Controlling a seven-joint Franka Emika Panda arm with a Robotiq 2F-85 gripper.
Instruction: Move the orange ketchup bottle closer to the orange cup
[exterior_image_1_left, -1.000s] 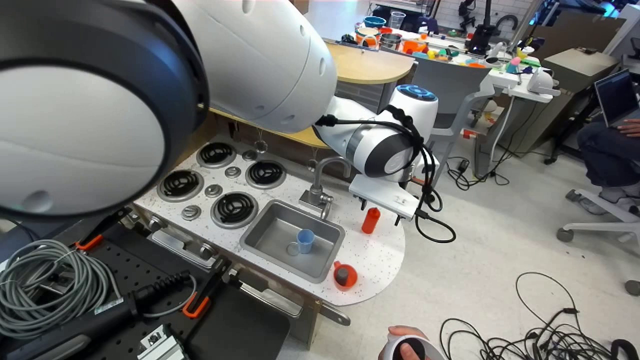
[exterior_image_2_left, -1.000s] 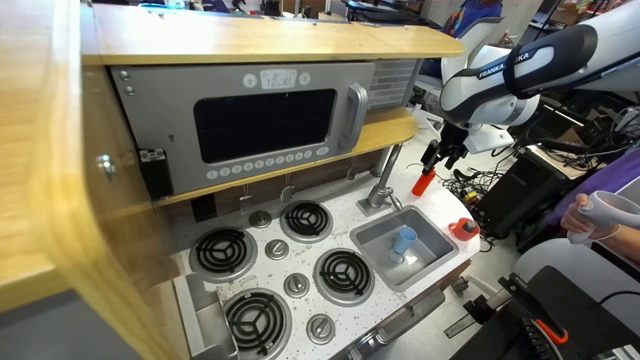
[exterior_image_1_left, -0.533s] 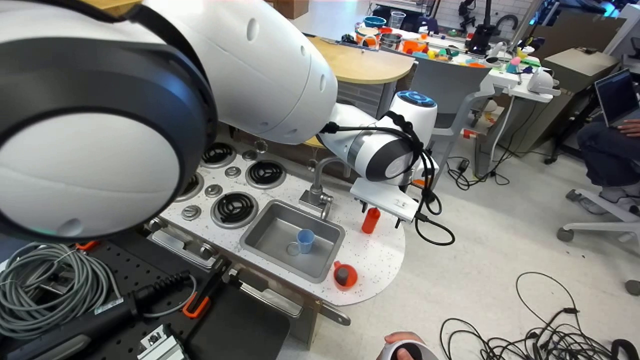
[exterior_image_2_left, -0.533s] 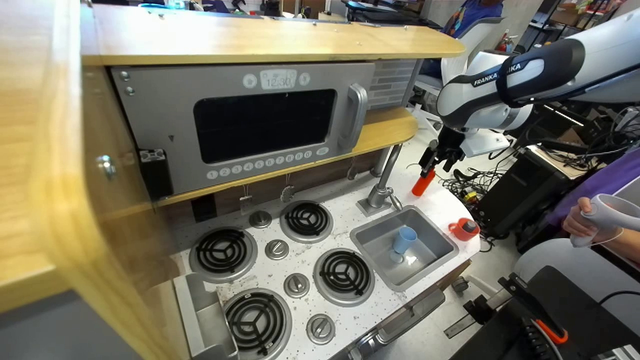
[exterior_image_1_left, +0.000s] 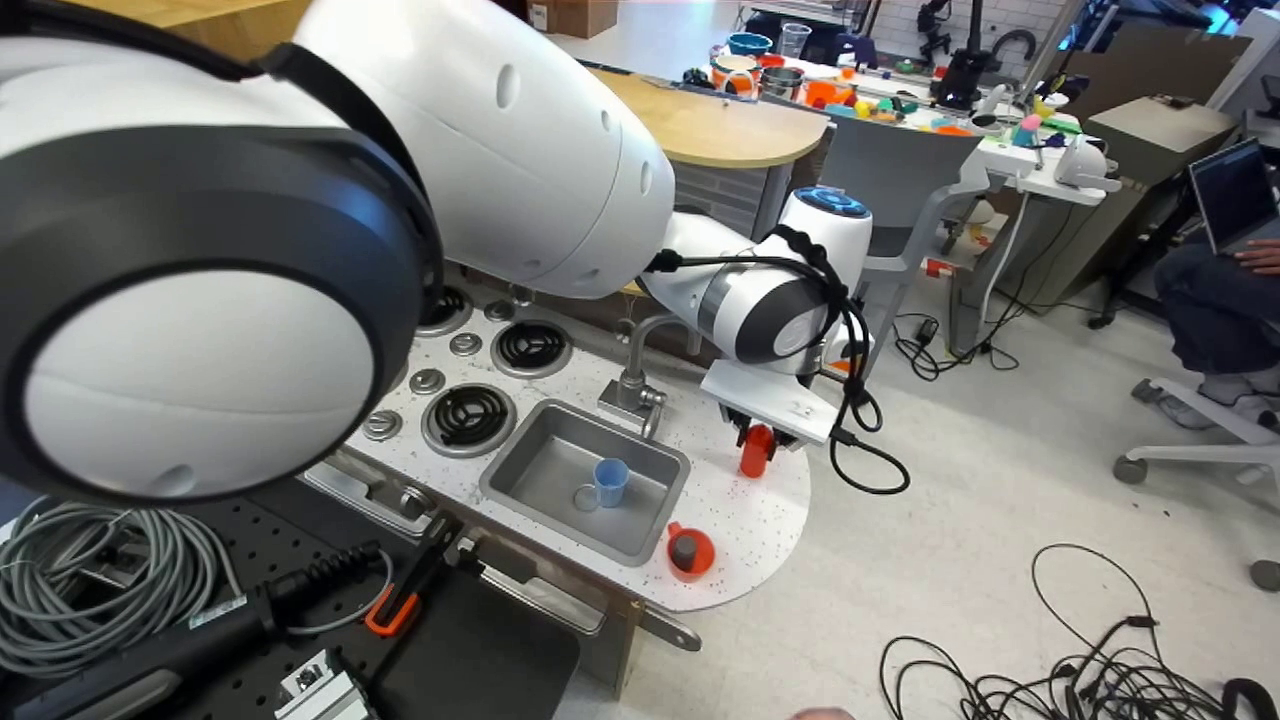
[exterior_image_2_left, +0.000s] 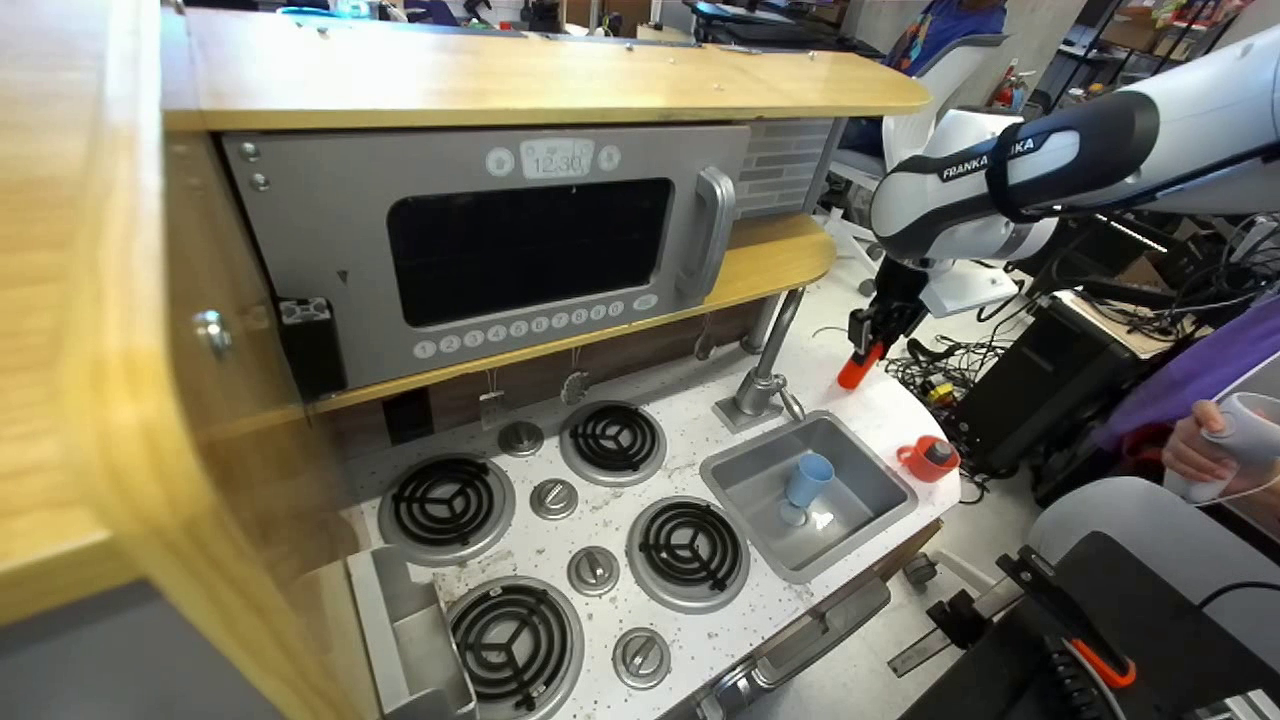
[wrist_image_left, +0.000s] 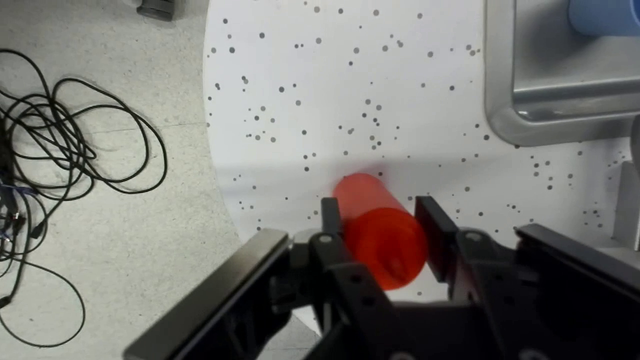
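The orange ketchup bottle (wrist_image_left: 390, 245) is between my gripper's pads in the wrist view, with a black finger pad (wrist_image_left: 434, 235) against its side. My gripper (exterior_image_1_left: 765, 434) is closing on it. In both exterior views the bottle (exterior_image_1_left: 756, 455) is at the far end of the white counter, its upper part hidden by the fingers. It leans a little in an exterior view (exterior_image_2_left: 862, 368); whether its base touches the counter I cannot tell. The orange cup (exterior_image_1_left: 703, 556) sits apart from it, near the counter's front rounded corner, with a dark object inside. The wrist view does not include this cup.
A steel sink (exterior_image_1_left: 560, 455) holding a blue cup (exterior_image_1_left: 611, 482) lies beside the orange cup. The grey faucet (exterior_image_1_left: 632, 385) rises behind the sink, near the bottle. Past the counter's (wrist_image_left: 320, 75) curved edge is the floor. A wooden shelf (exterior_image_2_left: 780, 255) overhangs behind.
The fingers are coming together on the bottle, which has shifted slightly toward the counter's outer edge and leans more. The cups have not moved.
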